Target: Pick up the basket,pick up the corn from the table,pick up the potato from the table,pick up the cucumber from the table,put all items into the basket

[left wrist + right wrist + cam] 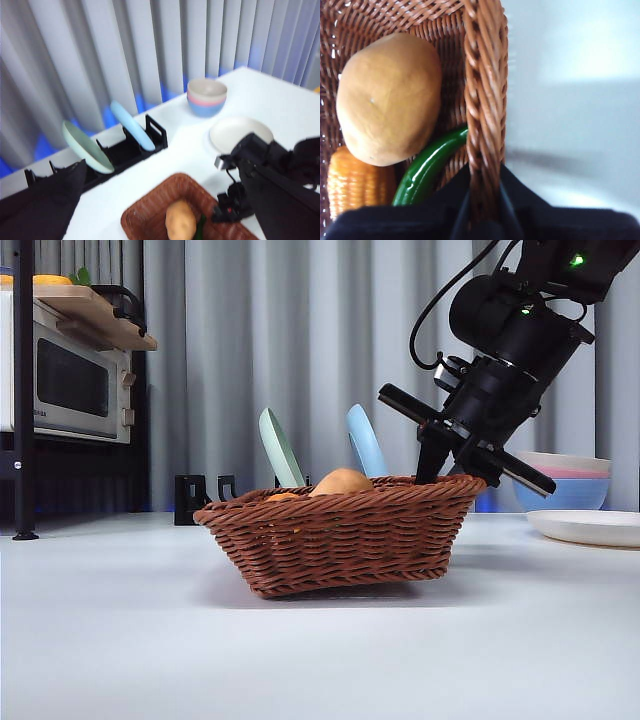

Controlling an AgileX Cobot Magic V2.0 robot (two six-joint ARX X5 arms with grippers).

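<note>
The right gripper (455, 468) comes down from the upper right of the front view onto the right-hand end of the basket (340, 535), and the right wrist view shows why that matters: the braided rim (485, 100) runs straight up the middle of that frame and disappears between the two black jaws, one on the inside of the wall and one on the outside, closed on the wicker. The basket is tilted, its right-hand end lifted off the white table (150, 640), at the centre of the front view. All three vegetables are already inside: the potato (387, 97) fills the upper left of the right wrist view, the corn (355, 185) lies at the lower left, and the cucumber (430, 167) stretches lengthwise along the inner wall, just beside the inside jaw. The grip is at one end, so the load lies wholly to one side of the jaws; I judge a further lift will tend to tip the far end down. The left gripper waits well apart, high over the table, with the potato (181, 220) at the bottom centre of its view; its jaws are open.
</note>
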